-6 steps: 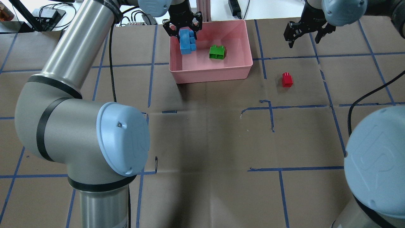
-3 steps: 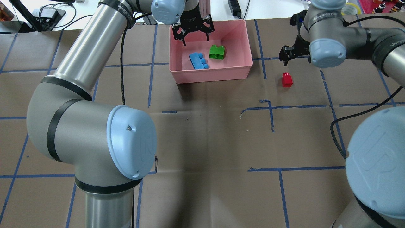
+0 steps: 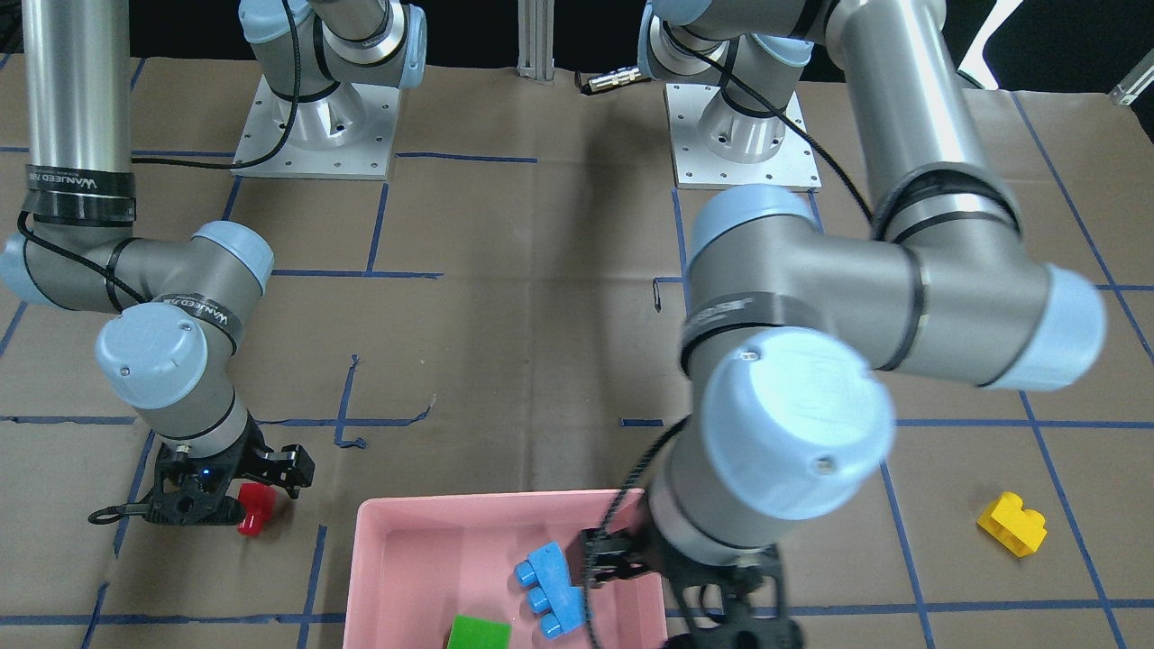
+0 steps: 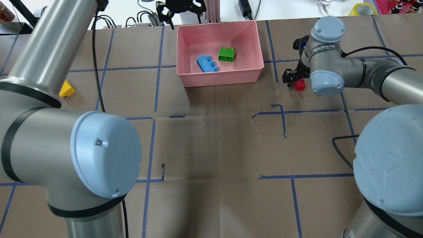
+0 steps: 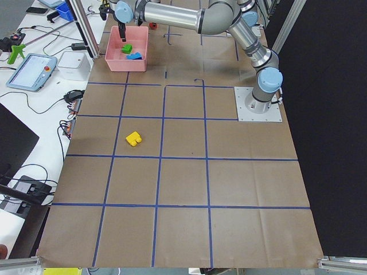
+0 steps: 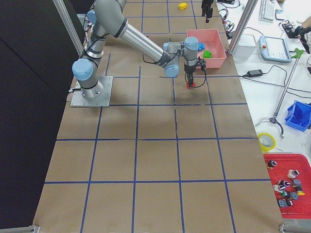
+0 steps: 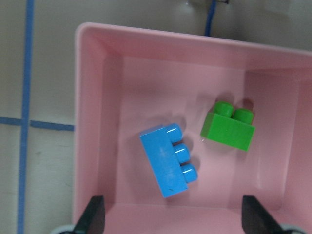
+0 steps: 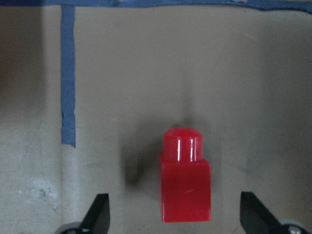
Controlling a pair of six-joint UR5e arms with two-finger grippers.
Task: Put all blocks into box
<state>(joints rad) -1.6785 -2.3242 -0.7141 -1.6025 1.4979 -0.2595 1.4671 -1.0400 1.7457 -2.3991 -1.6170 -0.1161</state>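
Note:
The pink box [image 4: 220, 78] stands at the table's far middle. A light-blue brick [image 4: 207, 63] and a green brick [image 4: 227, 54] lie inside it, as the left wrist view shows for the blue [image 7: 169, 159] and the green [image 7: 228, 126]. My left gripper [image 4: 181, 14] is open and empty, high over the box's far left edge. The red brick [image 4: 300, 86] lies on the table right of the box. My right gripper [image 8: 176, 217] is open and low, with a finger on each side of the red brick [image 8: 186, 181]. The yellow brick [image 4: 67, 90] lies far left on the table.
Blue tape lines cross the brown paper cover. An aluminium post [image 4: 211, 10] stands just behind the box. Cables and a tape roll [image 4: 362, 8] lie beyond the far edge. The left arm's elbow [image 3: 798, 433] hangs over the table's left side.
The left gripper let go of the blue brick, which now lies in the box, then rose and drew back. The right gripper came down around the red brick.

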